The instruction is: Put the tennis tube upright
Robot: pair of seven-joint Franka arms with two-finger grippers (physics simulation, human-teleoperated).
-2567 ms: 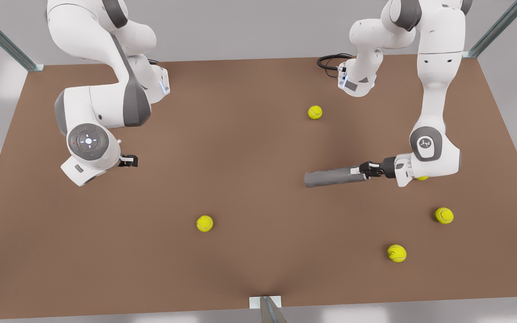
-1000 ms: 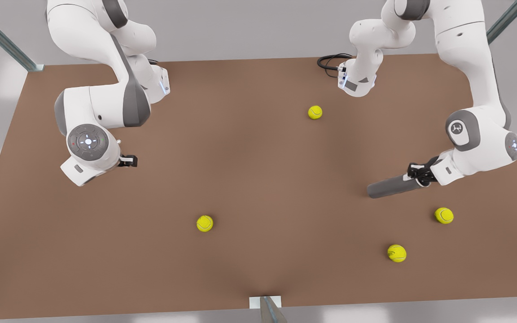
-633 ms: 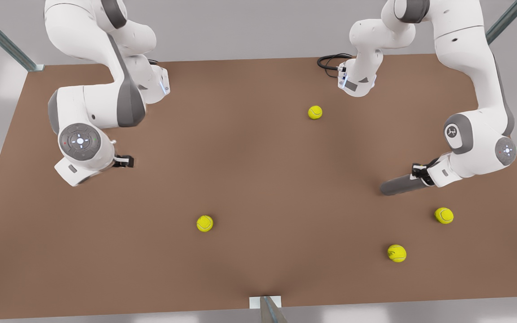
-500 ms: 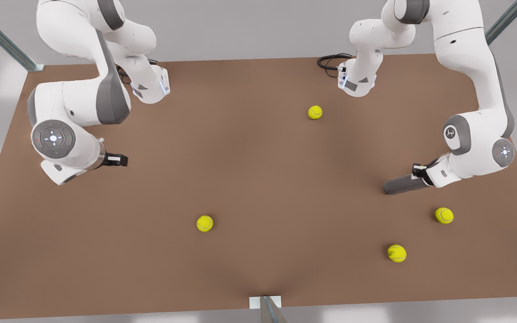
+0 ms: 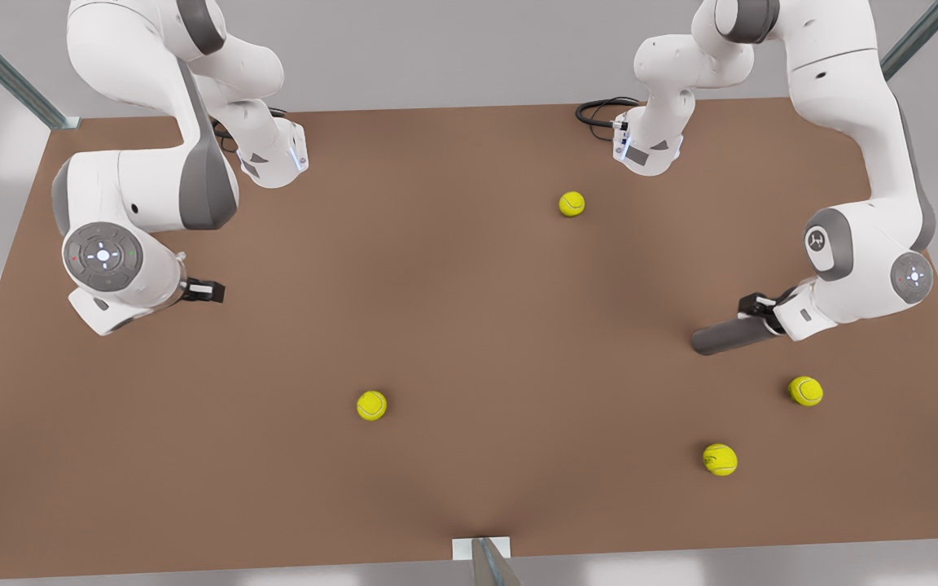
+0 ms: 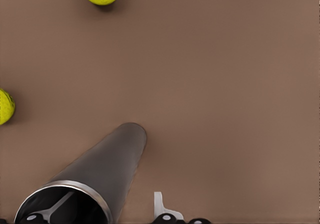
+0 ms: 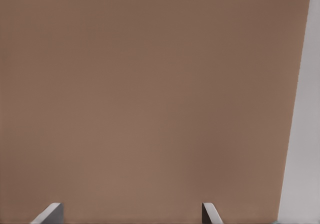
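The tennis tube (image 5: 725,335) is a slim grey cylinder near the front view's right, slanting over the brown table. In the left wrist view the tennis tube (image 6: 110,159) runs away from the camera, dark open mouth nearest and closed end down by the table. My left gripper (image 5: 754,313) is partly open around its mouth rim, one finger inside and one finger (image 6: 161,206) outside. My right gripper (image 5: 207,290) waits open at the front view's left, its fingertips (image 7: 52,211) wide apart over bare table.
Yellow-green tennis balls lie loose: one (image 5: 572,203) at the back, one (image 5: 371,404) in the middle front, two (image 5: 805,391) (image 5: 720,459) in front of the tube. A black cable (image 5: 595,110) lies at the back. The table edge (image 7: 300,134) is near the right gripper.
The left gripper has carried the tube toward the front view's right, and the tube now looks shorter, more tipped up. The right arm has shifted toward the front view's left.
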